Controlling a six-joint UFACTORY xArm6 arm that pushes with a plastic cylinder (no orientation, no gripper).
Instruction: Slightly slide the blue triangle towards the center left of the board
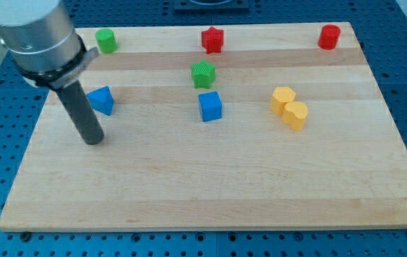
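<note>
The blue triangle (102,100) lies on the wooden board (210,185) at the view's left, a little above mid-height. My tip (93,140) rests on the board just below the triangle and slightly to its left, a short gap apart from it. The dark rod rises from the tip to the grey arm housing at the view's top left.
A blue cube (210,106) sits near the board's middle, with a green star-like block (203,73) above it. A green cylinder (106,40), a red star (213,39) and a red cylinder (329,36) line the top edge. Two yellow blocks (290,106) touch at the right.
</note>
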